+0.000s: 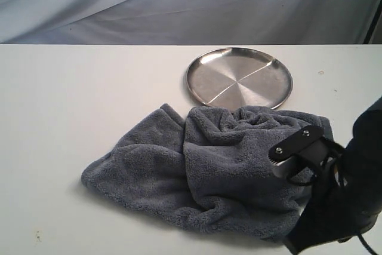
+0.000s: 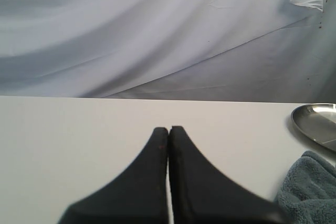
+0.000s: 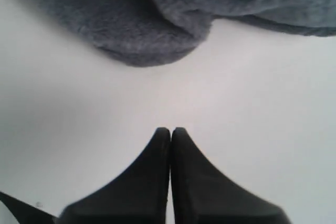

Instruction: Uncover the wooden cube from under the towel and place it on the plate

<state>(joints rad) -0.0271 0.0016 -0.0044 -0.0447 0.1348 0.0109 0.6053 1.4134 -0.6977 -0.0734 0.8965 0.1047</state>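
The blue-grey towel (image 1: 203,171) lies bunched on the white table, its far edge just touching the silver plate (image 1: 239,79). The wooden cube is hidden; no part of it shows in any view. My right arm (image 1: 337,198) reaches in at the towel's near right corner. In the right wrist view my right gripper (image 3: 170,129) is shut with nothing in it, over bare table a short way from the towel's edge (image 3: 152,30). My left gripper (image 2: 168,128) is shut and empty, out of the exterior view, with the plate (image 2: 317,123) and a towel corner (image 2: 310,192) off to one side.
A pale draped cloth backdrop (image 1: 179,4) hangs behind the table's far edge. Bare white tabletop (image 1: 71,100) stretches left of the towel. A black cable (image 1: 367,244) trails from the right arm at the lower right corner.
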